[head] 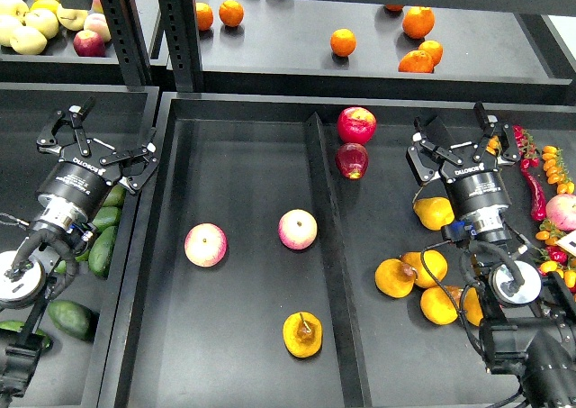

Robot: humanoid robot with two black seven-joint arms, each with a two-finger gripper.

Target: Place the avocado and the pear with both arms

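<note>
Your left hand [101, 147] hangs spread wide and empty above the avocado [103, 251] by the tray's left edge, while your right hand [454, 140], equally wide, hovers well right of the pear [302, 334].

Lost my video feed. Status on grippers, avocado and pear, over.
Left gripper open, empty, above avocados. Right gripper open, empty. Pear with brown patch already in the middle tray. Two apples beside it, nothing blocking.
</note>
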